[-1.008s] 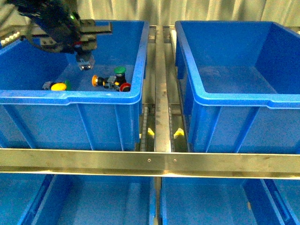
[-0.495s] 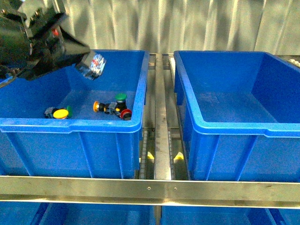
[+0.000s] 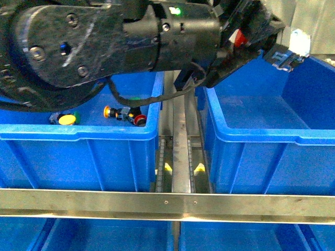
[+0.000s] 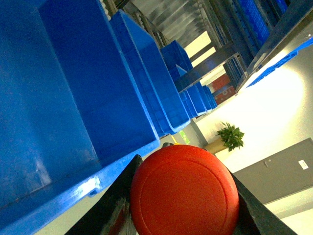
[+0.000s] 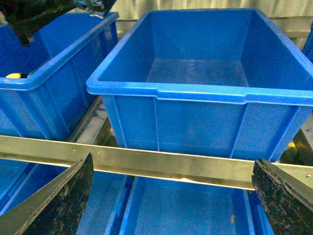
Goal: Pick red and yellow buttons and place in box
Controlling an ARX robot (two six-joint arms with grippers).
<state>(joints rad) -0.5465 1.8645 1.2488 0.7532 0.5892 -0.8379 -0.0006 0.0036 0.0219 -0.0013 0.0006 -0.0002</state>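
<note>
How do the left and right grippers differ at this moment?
The left gripper is shut on a red button; the right gripper is open, its fingers spread wide. The left gripper carries a load; the right gripper holds nothing. Both have black fingers.

We see a glossy red button filling the left wrist view, between black fingers. The box and the left bin are bright blue. In that bin lie a yellow cap, an orange cap and a red cap; a faint green glint behind them may be another cap. The left arm is black, speckled grey. The rail is dull silver.
</note>
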